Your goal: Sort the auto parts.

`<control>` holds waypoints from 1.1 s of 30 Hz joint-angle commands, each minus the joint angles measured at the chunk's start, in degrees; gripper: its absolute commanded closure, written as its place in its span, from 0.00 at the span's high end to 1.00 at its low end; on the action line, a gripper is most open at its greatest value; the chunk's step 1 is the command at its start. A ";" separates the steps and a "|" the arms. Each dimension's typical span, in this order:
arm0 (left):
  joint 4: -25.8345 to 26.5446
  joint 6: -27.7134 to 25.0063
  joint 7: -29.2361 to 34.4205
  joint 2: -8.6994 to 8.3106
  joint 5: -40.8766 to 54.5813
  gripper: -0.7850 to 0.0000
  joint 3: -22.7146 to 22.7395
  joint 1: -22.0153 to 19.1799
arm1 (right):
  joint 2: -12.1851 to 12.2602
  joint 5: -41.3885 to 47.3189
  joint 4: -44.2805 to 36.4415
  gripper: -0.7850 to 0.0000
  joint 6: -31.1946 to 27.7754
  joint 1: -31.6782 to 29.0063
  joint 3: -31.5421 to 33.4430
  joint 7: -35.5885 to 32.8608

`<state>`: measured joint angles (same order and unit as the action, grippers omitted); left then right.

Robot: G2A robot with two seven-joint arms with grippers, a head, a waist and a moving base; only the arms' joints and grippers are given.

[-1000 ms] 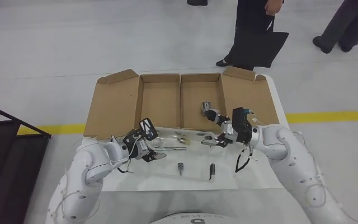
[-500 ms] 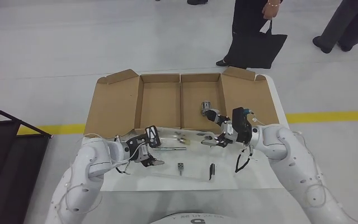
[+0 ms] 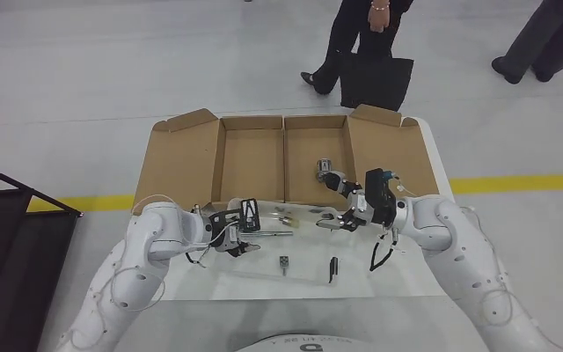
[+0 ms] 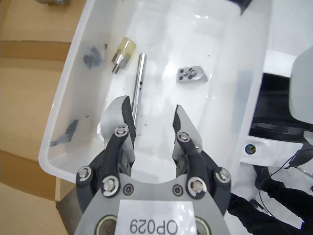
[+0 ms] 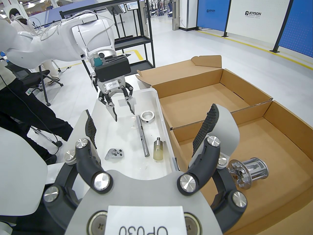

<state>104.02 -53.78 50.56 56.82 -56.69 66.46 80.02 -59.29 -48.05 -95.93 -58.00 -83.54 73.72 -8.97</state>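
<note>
Slim polished steel rod (image 4: 138, 86) is seen lying left-to-right in the white plastic tray (image 4: 63, 103), its left end beside one pad (image 4: 128, 118) of the partly open left gripper (image 4: 150, 110).

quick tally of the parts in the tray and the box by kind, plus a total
ring: 1
long rod: 1
yellowish cylinder fitting: 1
flat grey block with holes: 1
flanged hub: 1
Total: 5. Four lie in the white tray and the hub lies in the cardboard box. A dark sliver by the tray's edge is not counted because I cannot identify it.
</note>
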 commanded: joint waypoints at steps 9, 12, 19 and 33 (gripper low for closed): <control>-2.29 3.54 3.49 -1.30 2.55 0.46 -6.91 -6.10 | 0.00 0.00 0.00 1.00 0.00 0.00 0.00 0.00; -2.98 3.35 3.30 -1.84 2.29 0.46 -10.15 -8.25 | 0.00 0.00 0.00 1.00 0.00 0.00 0.00 0.00; -5.74 5.66 5.60 -1.64 3.51 0.44 -16.75 -14.31 | 0.00 0.00 0.00 1.00 0.00 0.00 0.00 0.00; -11.55 6.68 6.18 -0.99 6.52 0.39 -26.91 -21.98 | 0.00 0.00 0.00 1.00 0.00 0.00 0.00 0.00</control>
<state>92.57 -47.53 56.65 55.73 -49.91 39.77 58.30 -59.29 -48.05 -95.93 -58.00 -83.54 73.72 -8.97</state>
